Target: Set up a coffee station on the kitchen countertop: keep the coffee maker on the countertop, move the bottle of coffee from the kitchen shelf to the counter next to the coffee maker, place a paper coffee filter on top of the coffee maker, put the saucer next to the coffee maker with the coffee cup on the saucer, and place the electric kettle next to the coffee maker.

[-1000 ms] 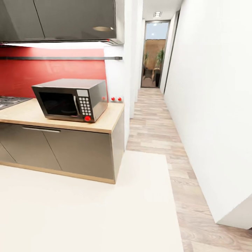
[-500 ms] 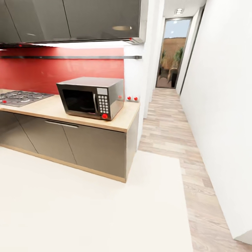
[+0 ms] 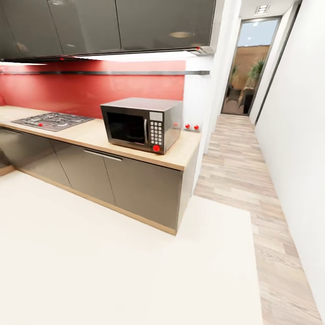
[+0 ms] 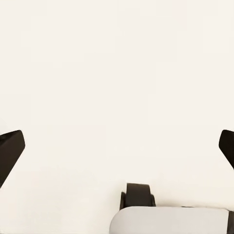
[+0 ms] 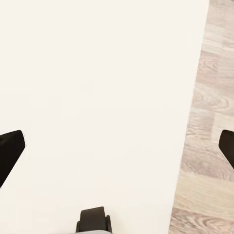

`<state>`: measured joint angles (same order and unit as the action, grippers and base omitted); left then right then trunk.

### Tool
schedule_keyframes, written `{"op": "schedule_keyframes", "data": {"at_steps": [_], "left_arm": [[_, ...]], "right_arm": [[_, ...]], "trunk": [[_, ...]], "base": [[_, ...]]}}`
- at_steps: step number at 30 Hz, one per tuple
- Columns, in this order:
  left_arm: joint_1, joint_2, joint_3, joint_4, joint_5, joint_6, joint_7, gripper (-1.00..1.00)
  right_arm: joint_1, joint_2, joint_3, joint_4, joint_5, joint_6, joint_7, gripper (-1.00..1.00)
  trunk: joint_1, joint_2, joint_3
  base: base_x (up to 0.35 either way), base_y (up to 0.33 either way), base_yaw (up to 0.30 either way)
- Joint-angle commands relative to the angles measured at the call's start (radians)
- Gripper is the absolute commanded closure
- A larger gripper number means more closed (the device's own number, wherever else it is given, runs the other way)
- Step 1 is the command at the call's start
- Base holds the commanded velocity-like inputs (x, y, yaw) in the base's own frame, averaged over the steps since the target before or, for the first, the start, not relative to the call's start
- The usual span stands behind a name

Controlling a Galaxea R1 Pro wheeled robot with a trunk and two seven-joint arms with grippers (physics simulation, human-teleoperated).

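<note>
The countertop (image 3: 90, 133) is a long beige slab on grey cabinet fronts, running along the left of the head view. Above it the thin dark kitchen shelf (image 3: 113, 72) crosses the red wall, and nothing stands on the stretch I see. The coffee maker, bottle of coffee, paper coffee filter, saucer, coffee cup and electric kettle are out of view. My left gripper (image 4: 117, 146) is open over cream floor, its dark fingertips far apart. My right gripper (image 5: 117, 146) is open too, above the line where cream floor meets wood planks.
A grey microwave (image 3: 142, 124) sits near the counter's right end, with a gas hob (image 3: 52, 120) further left. Dark wall cabinets (image 3: 135, 22) hang overhead. A wood-floored corridor (image 3: 239, 158) runs past a white wall (image 3: 298, 135) to a glass door (image 3: 246, 67). Cream floor (image 3: 113, 253) lies before the cabinets.
The camera has turned left, so the counter and microwave slide rightward in the picture and the hob comes fully into view. Nothing on the counter itself has moved.
</note>
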<state>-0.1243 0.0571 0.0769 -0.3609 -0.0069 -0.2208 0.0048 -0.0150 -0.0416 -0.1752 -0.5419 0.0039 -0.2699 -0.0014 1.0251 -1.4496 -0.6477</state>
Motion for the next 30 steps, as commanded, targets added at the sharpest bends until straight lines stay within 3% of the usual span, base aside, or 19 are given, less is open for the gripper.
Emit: {"op": "schedule_keyframes", "data": {"at_steps": [1, 21, 30], "left_arm": [[-0.001, 0.0, 0.002, 0.001, -0.001, -0.003, 0.001, -1.0], [-0.001, -0.002, -0.005, 0.002, -0.003, -0.003, 0.0, -1.0], [0.0, -0.002, -0.005, 0.002, -0.002, -0.003, 0.0, -1.0]], "right_arm": [[0.0, 0.0, -0.001, 0.0, 0.001, -0.003, 0.0, -1.0], [0.0, 0.0, -0.001, 0.0, 0.001, -0.003, 0.0, -1.0], [0.0, 0.0, -0.001, 0.0, 0.001, -0.003, 0.003, -1.0]], "trunk": [[0.0, 0.0, -0.001], [0.0, 0.0, -0.008], [0.0, 0.0, -0.012]], "base": [[0.0, 0.0, 0.271], [0.001, 0.0, 0.271], [0.182, 0.104, 0.271]]}}
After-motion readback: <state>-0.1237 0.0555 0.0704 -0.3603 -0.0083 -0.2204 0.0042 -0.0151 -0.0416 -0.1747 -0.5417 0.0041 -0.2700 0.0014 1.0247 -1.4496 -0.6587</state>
